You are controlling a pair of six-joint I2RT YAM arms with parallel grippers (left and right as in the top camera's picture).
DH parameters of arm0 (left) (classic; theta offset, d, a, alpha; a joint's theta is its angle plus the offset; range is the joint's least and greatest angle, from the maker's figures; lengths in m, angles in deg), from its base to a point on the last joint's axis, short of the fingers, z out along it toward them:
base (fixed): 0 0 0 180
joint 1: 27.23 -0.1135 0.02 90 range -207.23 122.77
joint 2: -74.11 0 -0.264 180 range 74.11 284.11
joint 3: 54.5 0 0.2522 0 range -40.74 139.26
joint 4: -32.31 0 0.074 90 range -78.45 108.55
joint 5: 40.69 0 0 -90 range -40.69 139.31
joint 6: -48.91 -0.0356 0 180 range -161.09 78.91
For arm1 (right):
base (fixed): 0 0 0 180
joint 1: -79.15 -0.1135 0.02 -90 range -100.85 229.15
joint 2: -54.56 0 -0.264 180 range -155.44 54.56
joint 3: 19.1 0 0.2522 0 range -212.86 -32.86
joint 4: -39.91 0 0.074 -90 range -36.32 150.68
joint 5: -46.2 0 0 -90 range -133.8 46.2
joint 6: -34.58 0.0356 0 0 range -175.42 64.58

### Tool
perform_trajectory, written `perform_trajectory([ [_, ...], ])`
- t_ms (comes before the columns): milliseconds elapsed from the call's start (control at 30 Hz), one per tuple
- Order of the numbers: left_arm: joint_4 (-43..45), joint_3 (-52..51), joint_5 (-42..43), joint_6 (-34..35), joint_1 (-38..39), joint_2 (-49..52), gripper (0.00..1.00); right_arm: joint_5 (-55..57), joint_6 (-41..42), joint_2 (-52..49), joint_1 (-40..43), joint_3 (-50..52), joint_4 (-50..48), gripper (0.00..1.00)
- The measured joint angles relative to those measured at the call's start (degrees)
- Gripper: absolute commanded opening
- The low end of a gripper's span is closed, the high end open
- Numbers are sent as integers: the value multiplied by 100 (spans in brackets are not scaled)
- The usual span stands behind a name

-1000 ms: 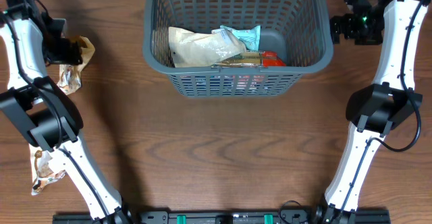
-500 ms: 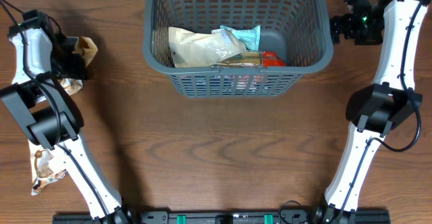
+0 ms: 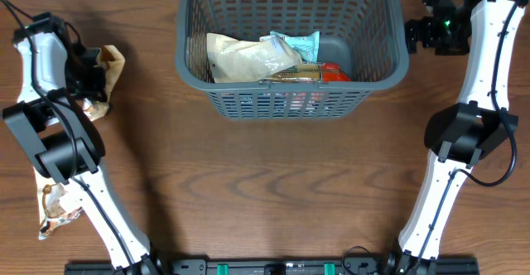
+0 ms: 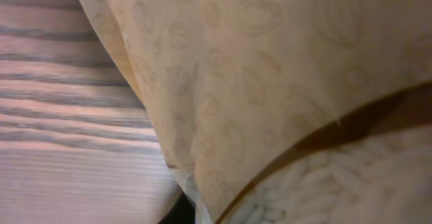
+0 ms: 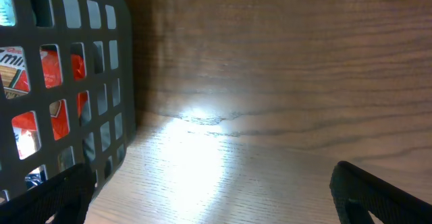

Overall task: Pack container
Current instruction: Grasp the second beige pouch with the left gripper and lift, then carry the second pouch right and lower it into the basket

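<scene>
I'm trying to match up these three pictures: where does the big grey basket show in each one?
Overhead: the basket sits at top centre.
Left wrist: not in it; only a tan packet over the table.
Right wrist: its lattice wall fills the left edge.
Shared landmark: the red packet inside it, seen from overhead and through the slots in the right wrist view.

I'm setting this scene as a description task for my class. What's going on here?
A two-armed robot is packing snack packets into the dark grey basket, which already holds a pale packet and others. The left pincer is at a tan packet on the table. That packet fills the wrist view, and the pincer has closed on it. The right pincer hangs open beside the basket, holding nothing. Another packet lies front left.
</scene>
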State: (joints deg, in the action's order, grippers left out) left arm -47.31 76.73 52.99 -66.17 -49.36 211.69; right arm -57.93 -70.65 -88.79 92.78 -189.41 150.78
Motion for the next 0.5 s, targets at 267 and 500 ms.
perform_trajectory([
  [267, -26, -70, 225, 531, 522, -1486, 6, 0, 0, 0, 0, 0, 0, 99],
  [500, -33, -50, 260, 603, 988, -3213, 6, 0, 0, 0, 0, 0, 2, 99],
])
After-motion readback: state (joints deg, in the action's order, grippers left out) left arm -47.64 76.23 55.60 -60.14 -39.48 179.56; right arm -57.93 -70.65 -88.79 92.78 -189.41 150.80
